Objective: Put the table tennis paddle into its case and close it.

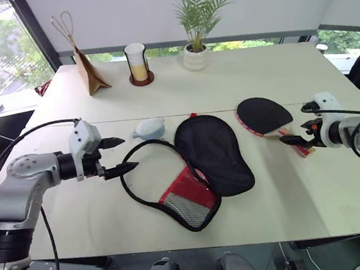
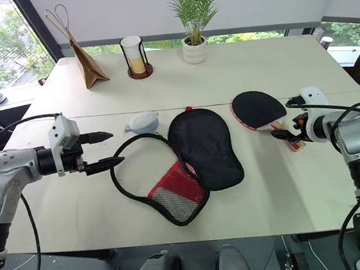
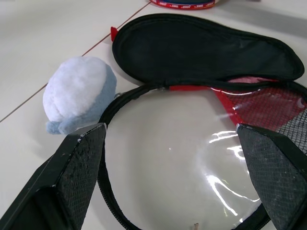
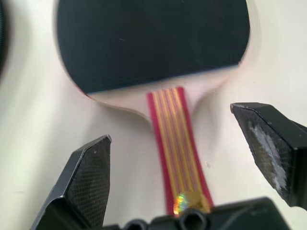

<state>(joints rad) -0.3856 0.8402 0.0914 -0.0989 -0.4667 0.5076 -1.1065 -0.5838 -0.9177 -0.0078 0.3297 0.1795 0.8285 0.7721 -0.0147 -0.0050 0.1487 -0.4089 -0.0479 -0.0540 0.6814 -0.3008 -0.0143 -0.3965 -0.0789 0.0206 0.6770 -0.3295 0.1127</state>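
Note:
The table tennis paddle point(image 1: 263, 114) lies flat on the right of the table, black face up, its striped handle point(image 4: 175, 143) pointing toward my right gripper point(image 1: 292, 124). That gripper is open, a finger on each side of the handle and clear of it. The case point(image 1: 211, 151) lies unzipped in the middle, black flap laid back, red panel and mesh pocket point(image 1: 190, 201) toward the front. Its grey-blue fluffy ball point(image 3: 76, 93) rests beside the zip rim. My left gripper point(image 1: 130, 153) hovers open just left of the case's rim, holding nothing.
Along the back of the table point(image 1: 290, 207) stand a brown paper bag point(image 1: 89, 70), a cup on a round coaster point(image 1: 137, 63) and a potted plant point(image 1: 197, 49). Cables hang from both arms near the table's side edges.

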